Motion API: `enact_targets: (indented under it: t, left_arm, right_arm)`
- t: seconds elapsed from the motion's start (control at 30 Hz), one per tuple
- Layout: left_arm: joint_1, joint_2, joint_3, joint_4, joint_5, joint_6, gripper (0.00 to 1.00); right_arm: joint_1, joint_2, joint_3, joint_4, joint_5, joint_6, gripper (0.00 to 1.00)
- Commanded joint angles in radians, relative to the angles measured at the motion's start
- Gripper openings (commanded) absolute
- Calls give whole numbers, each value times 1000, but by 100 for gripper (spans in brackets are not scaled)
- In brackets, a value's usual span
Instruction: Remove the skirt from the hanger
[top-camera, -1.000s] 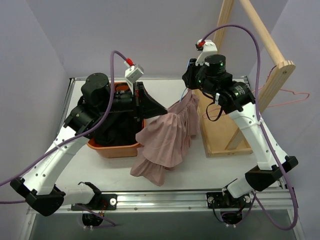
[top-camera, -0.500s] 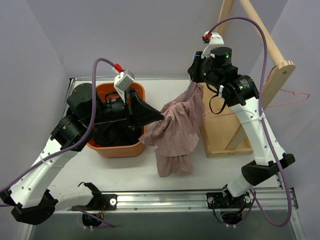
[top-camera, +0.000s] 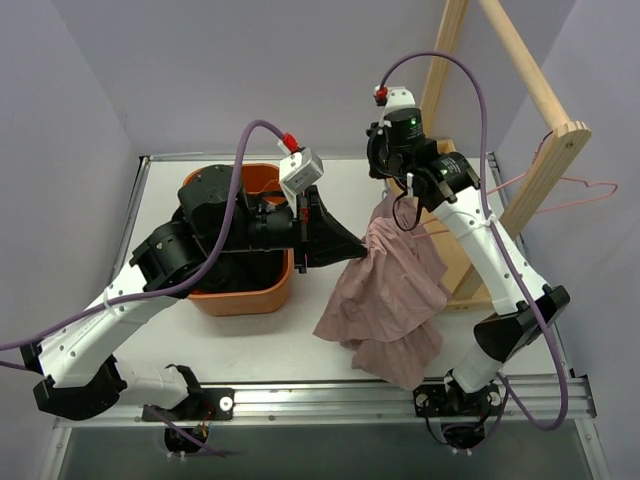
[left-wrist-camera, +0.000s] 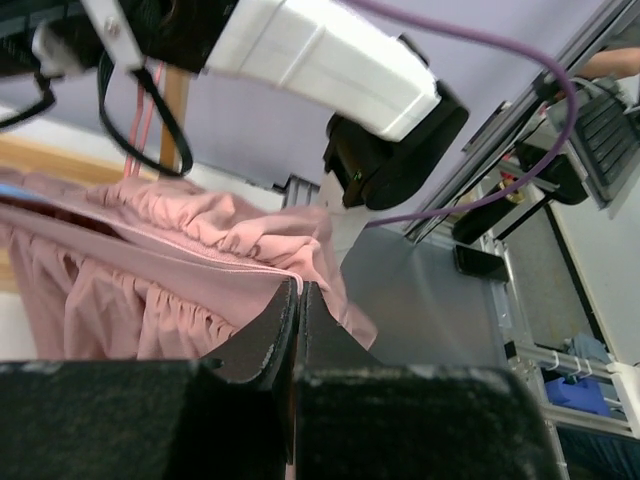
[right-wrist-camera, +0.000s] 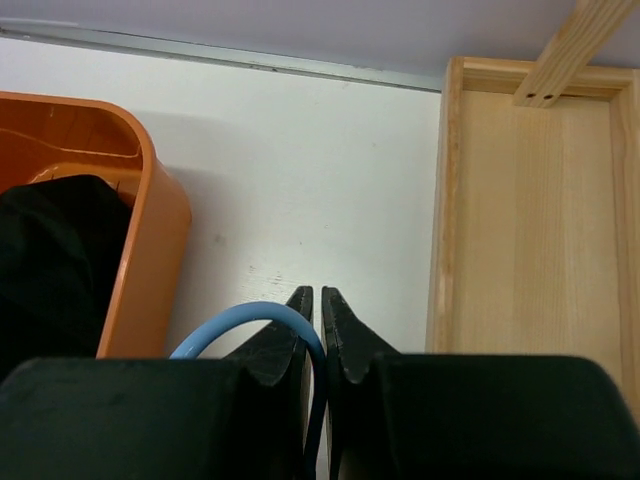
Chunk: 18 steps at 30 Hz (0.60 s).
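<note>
The pink skirt hangs between the two grippers and droops toward the table's front right. In the left wrist view its gathered waistband runs across the frame. My left gripper is shut on the waistband's edge. My right gripper is above the skirt's top, shut on the blue hook of the hanger. Most of the rest of the hanger is hidden under the cloth and the wrist.
An orange bin holding dark clothes stands left of the skirt. A wooden rack rises at the right on its tray base. A pink wire hanger hangs on the rack.
My left gripper has swung right, pulling the skirt with it; the cloth now hangs further right and lower. My right gripper has shifted slightly left and its jaws have closed tighter on the hook.
</note>
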Motion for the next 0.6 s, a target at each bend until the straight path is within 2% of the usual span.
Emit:
enact_targets:
  t: [0.0, 0.07, 0.2, 0.33, 0.4, 0.47, 0.57]
  left_arm:
    - [-44, -90, 2, -80, 41, 35, 2]
    - [-44, -124, -70, -75, 33, 31, 2]
    - [-51, -242, -333, -6, 29, -35, 2]
    - [-61, -283, -477, 52, 36, -89, 2]
    - [-81, -262, -503, 130, 74, -121, 2]
    - [-159, -210, -485, 173, 70, -117, 2]
    - [-272, -120, -353, 130, -5, -54, 2]
  right_arm:
    - [-37, 4, 97, 39, 131, -13, 0]
    - [-42, 16, 157, -4, 139, -10, 0]
    - [-63, 54, 319, -78, 122, -4, 0]
    - [-94, 65, 409, -113, 88, 17, 0]
    - [-100, 67, 410, -115, 94, 31, 0]
    - [-105, 74, 403, -127, 117, 39, 0]
    - [-103, 67, 342, -109, 143, 46, 0]
